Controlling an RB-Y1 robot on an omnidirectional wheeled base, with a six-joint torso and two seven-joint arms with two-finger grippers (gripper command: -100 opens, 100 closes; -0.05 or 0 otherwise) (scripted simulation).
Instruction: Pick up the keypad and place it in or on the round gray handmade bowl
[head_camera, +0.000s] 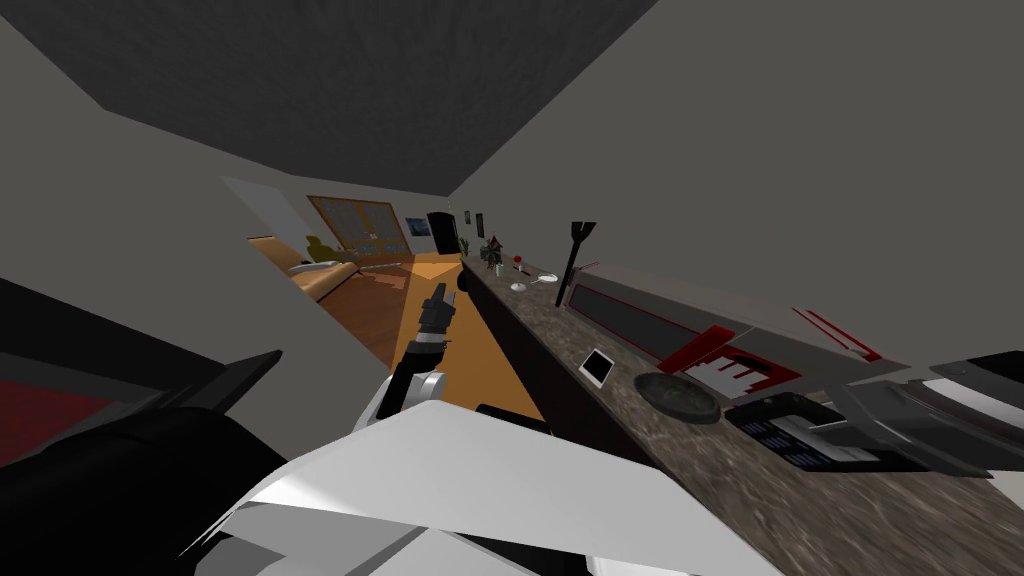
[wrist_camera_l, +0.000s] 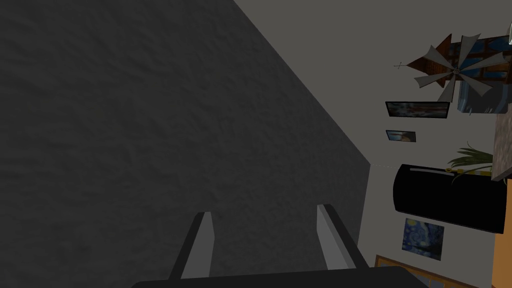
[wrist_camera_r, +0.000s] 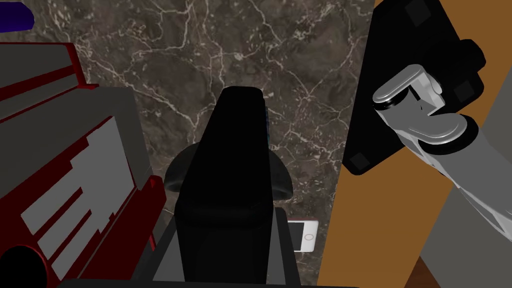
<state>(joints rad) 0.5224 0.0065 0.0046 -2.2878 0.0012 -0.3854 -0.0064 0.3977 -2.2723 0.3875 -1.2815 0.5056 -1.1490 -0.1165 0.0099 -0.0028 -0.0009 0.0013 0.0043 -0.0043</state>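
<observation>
Black keypad (wrist_camera_r: 227, 165) clamped in right end effector (wrist_camera_r: 225, 240), close by dark round bowl (head_camera: 678, 395).

A long counter of dark brown, white-veined marble (head_camera: 555, 330) runs along the wall. A round dark grey bowl (head_camera: 678, 395) sits on it, just beside a large red and grey machine (head_camera: 720, 350). A flat white phone (head_camera: 597, 366) lies near the bowl, by the counter's front edge. Farther along stand a tall black post (head_camera: 575, 262) and small white dishes (head_camera: 545, 278).
</observation>
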